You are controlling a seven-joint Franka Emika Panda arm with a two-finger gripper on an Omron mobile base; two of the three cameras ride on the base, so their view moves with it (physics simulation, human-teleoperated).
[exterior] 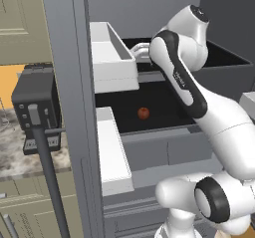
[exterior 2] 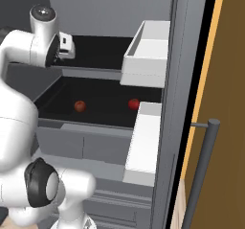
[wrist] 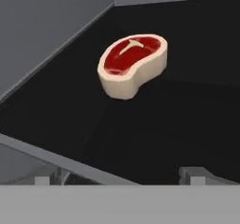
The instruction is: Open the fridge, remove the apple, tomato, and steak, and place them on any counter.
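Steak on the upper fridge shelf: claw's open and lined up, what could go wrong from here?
1. The steak lies flat on the dark shelf, so the open claw could scrape the shelf or push the meat toward the back wall.
2. The white door bin hangs close beside the arm; pulling out might clip it.
3. Two red round items remain on the lower shelf.

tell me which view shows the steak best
The hand view: the steak lies in full sight on the dark fridge shelf, red top and pale rim clear. Neither base view gives a clear look at it.
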